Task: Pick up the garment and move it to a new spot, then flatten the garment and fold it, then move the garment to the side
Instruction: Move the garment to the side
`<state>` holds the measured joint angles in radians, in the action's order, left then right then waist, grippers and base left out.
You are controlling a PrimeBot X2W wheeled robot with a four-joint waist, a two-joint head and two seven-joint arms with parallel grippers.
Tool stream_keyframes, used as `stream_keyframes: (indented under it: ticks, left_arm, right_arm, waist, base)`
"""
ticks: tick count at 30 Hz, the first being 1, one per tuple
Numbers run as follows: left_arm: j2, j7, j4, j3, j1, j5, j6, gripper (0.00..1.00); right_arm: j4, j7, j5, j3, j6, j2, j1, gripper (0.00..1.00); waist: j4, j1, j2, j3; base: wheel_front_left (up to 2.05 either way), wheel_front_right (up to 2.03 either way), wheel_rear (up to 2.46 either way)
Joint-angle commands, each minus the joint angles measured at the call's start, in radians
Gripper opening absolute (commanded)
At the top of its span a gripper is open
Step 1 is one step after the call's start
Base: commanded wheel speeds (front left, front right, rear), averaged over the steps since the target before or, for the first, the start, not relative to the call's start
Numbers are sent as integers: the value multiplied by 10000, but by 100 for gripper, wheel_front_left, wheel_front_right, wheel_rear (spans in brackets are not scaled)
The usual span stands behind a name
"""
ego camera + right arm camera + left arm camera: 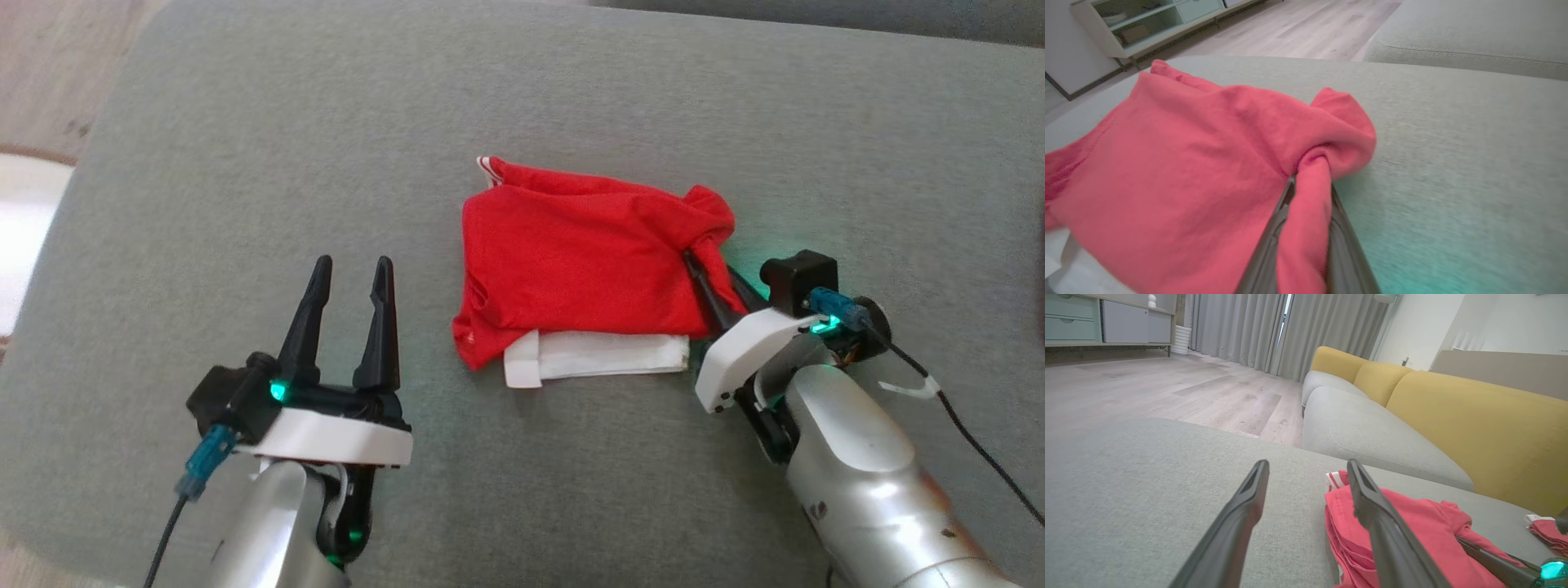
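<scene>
Red fabric garment (571, 253) with a white band along its near edge lies loosely folded at the middle of the grey upholstered cushion (245, 122). To its left, the left gripper (353, 261) is apart from the cloth, its jaws spread wide and empty. At the garment's right edge, the right gripper (709, 265) has its jaws pressed together, pinching a bunched red fold.

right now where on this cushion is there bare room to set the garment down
Bare: the wide stretch of grey cushion beyond the red garment, and the patch left of the garment, ahead of the open left gripper. Crowded: the near side, where the grippers sit, and the garment's right corner, pinched by the right gripper.
</scene>
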<state>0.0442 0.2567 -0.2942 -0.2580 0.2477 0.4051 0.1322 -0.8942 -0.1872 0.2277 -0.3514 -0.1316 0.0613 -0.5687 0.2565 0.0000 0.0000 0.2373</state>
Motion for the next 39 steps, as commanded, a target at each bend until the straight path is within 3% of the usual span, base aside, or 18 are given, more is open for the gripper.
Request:
stream_keyframes:
  ticks: [1,10,16,23,32,39]
  left_arm:
    - [61,51,283,377,318,-71,-15,100]
    - [61,51,574,583,191,-299,-15,100]
    - [61,51,751,463,257,-358,-15,100]
    - [65,51,846,172,614,-411,-15,100]
    - [191,51,831,-180,1205,-345,-15,100]
    - [362,51,846,-293,1547,-228,-15,100]
  right_arm:
    - [149,-225,-372,51,9,-110,-356,0]
    - [694,-470,-2838,986,9,144,-444,0]
    - [1375,-158,-3337,886,9,1046,-538,0]
    - [2371,511,-3147,831,9,2903,-1021,0]
    - [2474,1272,-3080,1450,9,4724,-1539,0]
    - [1986,1356,-3610,2620,9,5072,-1629,0]
  waist:
    - [-319,0,0,-152]
    - [-1675,0,0,-507]
    - [-2505,0,0,-435]
    - [-3363,0,0,87]
    - [-3578,0,0,912]
    - [-3423,0,0,1397]
  base:
    - [0,0,0]
    - [0,0,0]
    - [0,0,0]
    - [0,0,0]
    - [0,0,0]
    - [0,0,0]
